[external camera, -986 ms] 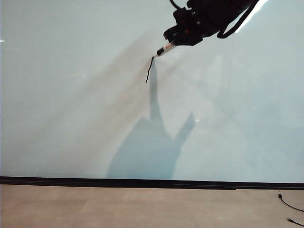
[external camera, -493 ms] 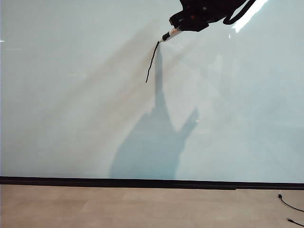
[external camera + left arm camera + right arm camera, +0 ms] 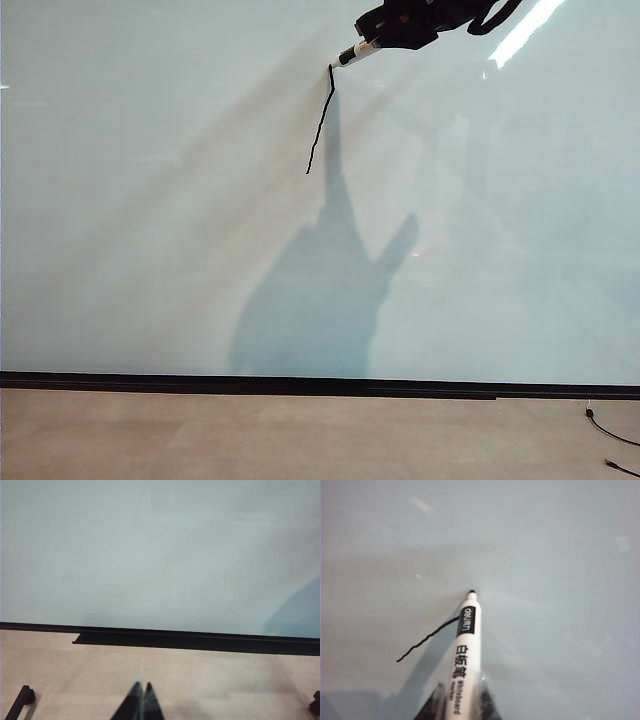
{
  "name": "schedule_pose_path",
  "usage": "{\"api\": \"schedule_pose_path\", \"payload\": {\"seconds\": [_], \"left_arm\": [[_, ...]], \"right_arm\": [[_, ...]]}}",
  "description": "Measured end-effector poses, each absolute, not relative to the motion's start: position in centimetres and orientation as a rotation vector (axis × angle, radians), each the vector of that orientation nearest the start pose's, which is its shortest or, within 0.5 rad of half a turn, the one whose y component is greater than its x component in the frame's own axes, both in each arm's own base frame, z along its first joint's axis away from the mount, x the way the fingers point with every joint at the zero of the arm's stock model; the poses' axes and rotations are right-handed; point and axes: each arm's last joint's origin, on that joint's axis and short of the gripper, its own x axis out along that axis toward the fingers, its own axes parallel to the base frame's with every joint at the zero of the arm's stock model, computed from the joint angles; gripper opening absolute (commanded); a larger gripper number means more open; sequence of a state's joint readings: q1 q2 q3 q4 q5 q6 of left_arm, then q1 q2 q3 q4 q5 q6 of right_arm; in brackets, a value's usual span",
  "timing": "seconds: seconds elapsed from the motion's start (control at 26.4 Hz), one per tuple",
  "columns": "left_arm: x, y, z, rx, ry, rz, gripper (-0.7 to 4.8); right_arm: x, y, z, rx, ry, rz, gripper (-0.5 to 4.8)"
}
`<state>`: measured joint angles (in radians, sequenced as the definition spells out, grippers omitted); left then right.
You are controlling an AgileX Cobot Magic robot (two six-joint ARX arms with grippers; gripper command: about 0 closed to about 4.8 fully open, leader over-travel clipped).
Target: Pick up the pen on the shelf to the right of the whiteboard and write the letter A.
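Note:
My right gripper (image 3: 385, 36) is at the top of the whiteboard (image 3: 160, 220), shut on the white pen (image 3: 358, 51). The pen's black tip touches the board at the upper end of a thin, shaky black stroke (image 3: 320, 120) that slants down to the left; only this one stroke of the letter A shows. In the right wrist view the pen (image 3: 464, 655) stands between my right gripper's (image 3: 462, 700) fingers, its tip on the board (image 3: 560, 555) where the stroke (image 3: 425, 640) ends. My left gripper (image 3: 142, 687) is shut and holds nothing, low above the tan floor (image 3: 225, 680) before the board (image 3: 160, 555).
A black strip (image 3: 300, 384) runs along the board's lower edge, with tan floor (image 3: 300, 435) below it. A thin black cable (image 3: 610, 440) lies on the floor at the lower right. The arm's shadow (image 3: 320, 300) falls on the board's middle. A black frame foot (image 3: 20, 701) shows in the left wrist view.
My right gripper has moved up and slightly right along the board with the pen, and the black stroke has grown longer at its upper end. The left gripper has not moved.

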<state>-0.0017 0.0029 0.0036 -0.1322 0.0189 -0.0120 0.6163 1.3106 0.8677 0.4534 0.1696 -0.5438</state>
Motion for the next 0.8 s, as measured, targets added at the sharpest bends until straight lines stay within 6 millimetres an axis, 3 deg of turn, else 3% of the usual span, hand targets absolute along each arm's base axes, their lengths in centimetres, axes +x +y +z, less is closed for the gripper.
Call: {"api": "schedule_pose_path", "payload": {"seconds": [0.42,0.8], "left_arm": [[9.7,-0.1,15.2,-0.014,0.132,-0.02,-0.05],[9.7,-0.1,15.2,-0.013,0.131,-0.019,-0.04]], "right_arm": [[23.8,16.2,30.5,-0.532,-0.115,0.43,-0.03],[17.5,12.8,30.4,-0.453,-0.211,0.456,-0.03]]}}
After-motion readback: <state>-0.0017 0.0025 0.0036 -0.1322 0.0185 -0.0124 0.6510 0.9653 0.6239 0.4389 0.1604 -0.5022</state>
